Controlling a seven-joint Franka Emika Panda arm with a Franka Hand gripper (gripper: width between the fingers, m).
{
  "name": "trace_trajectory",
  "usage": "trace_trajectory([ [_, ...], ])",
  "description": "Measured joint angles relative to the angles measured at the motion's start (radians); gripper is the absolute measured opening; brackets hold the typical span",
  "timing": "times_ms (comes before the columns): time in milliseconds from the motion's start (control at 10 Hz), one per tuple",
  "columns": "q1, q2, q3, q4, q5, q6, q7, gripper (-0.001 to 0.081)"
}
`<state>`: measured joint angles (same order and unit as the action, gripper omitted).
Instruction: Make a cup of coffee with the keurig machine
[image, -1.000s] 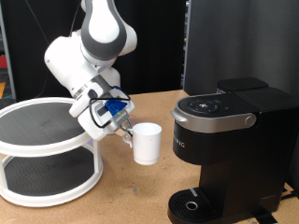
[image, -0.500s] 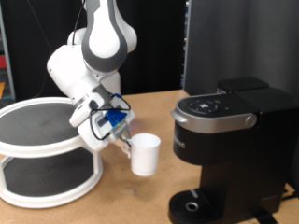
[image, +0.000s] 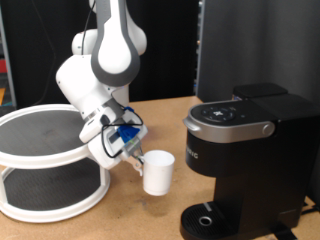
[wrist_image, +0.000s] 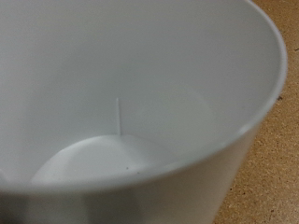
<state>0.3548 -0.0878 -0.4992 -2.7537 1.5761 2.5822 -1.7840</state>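
The white mug (image: 158, 172) hangs upright from my gripper (image: 140, 160), which is shut on its handle on the side facing the exterior view's left. The mug is a little above the wooden table, just left of the black keurig machine (image: 245, 160). The machine's lid is closed, with its grey handle (image: 232, 128) and top buttons showing. Its round drip tray (image: 205, 220) is at the exterior view's bottom, to the right of and lower than the mug. In the wrist view the empty white inside of the mug (wrist_image: 112, 121) fills the frame and hides my fingers.
A white two-tier round shelf with black mesh tops (image: 45, 150) stands at the exterior view's left, close behind my arm. A dark panel (image: 250, 45) stands behind the machine. Bare wooden table (image: 120, 222) lies below the mug.
My arm has lowered the mug and carried it slightly right, nearer the table and the machine's base. The machine has not changed.
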Motion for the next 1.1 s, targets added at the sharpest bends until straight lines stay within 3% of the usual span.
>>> trace_trajectory([
  [700,0.010,0.112,0.080,0.080,0.189,-0.003,-0.063,0.0076],
  [1100,0.013,0.176,0.121,0.152,0.264,-0.002,-0.066,0.0076],
])
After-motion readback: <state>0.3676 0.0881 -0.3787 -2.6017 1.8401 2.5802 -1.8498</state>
